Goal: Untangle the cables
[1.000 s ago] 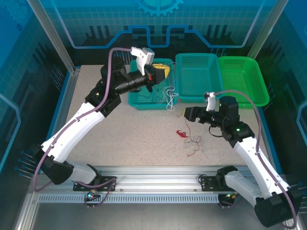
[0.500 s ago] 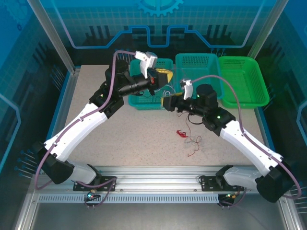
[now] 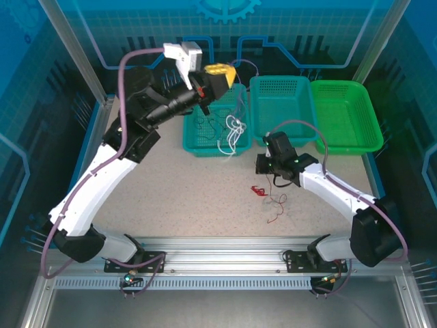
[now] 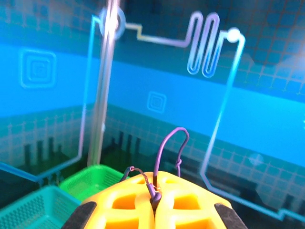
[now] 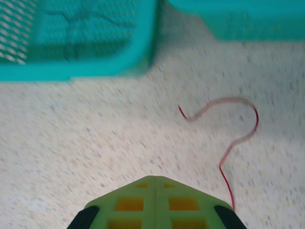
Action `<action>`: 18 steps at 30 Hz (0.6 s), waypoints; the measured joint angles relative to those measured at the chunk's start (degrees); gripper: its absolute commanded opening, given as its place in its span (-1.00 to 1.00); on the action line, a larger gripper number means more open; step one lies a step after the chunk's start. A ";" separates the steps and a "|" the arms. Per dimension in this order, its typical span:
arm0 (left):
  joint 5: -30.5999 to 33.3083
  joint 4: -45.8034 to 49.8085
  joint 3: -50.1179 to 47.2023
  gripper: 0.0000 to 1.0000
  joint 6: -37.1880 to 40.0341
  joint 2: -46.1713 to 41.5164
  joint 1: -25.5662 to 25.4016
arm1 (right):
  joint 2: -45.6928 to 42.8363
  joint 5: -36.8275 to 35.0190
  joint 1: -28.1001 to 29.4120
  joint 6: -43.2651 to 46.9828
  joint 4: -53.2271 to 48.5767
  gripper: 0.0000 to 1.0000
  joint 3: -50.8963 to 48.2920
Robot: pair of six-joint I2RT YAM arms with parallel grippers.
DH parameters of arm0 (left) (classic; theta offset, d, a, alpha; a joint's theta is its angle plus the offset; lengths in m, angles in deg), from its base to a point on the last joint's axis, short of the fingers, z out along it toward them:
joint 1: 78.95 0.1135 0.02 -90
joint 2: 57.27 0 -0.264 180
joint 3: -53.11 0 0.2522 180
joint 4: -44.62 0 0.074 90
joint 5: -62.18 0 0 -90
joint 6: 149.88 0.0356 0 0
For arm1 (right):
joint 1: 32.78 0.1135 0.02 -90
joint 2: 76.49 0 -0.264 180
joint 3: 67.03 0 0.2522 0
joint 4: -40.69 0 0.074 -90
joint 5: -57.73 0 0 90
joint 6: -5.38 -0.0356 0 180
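My cameras
Top looks down from 6 o'clock; right wrist, near the table (image 5: 95, 143), shares the teal basket (image 5: 95, 71).

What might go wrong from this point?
The left fingers pinch the dark wire above the basket; pulling up may drag the white wires out tangled. The right fingers are shut with the red wire lying beside them, so they likely hold nothing.
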 measured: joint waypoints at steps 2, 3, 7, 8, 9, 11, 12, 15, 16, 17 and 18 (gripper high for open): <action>1.31 1.14 2.21 -1.00 0.87 0.15 0.44 | -2.08 1.44 -0.55 -0.20 0.50 -0.68 -3.43; 1.70 1.51 2.62 -1.00 1.51 0.20 0.63 | -4.24 3.08 -0.83 -0.07 0.94 -0.45 -5.40; 2.10 2.78 1.22 -1.00 2.29 0.50 0.72 | -14.82 10.25 -0.85 2.54 3.61 0.41 -8.55; 2.10 3.13 0.39 -1.00 2.34 0.55 0.70 | -17.11 11.69 -0.85 3.50 4.37 0.53 -8.55; 2.10 3.41 -0.83 -1.00 2.43 0.59 0.70 | -20.02 13.40 -0.83 4.26 5.79 0.76 -8.52; 2.12 3.43 -3.67 -1.00 2.54 0.52 0.72 | -24.28 16.09 -0.79 6.67 7.48 1.00 -8.35; 2.14 3.41 -5.55 -1.00 2.51 0.46 0.72 | -25.97 17.33 -0.79 7.91 8.07 1.00 -8.09; 2.58 3.19 -11.28 -1.00 2.34 0.15 0.70 | -28.55 20.92 -0.39 10.32 10.21 1.00 -7.15; 2.64 3.15 -13.25 -1.00 2.01 -0.04 0.72 | -28.65 22.23 -0.02 10.67 11.15 1.00 -6.78; 2.78 3.06 -14.86 -1.00 1.81 -0.17 0.72 | -28.63 23.08 0.44 10.78 12.17 1.00 -6.60; 2.95 2.84 -16.46 -1.00 1.62 -0.39 0.72 | -28.35 23.76 1.29 10.75 13.73 1.00 -6.49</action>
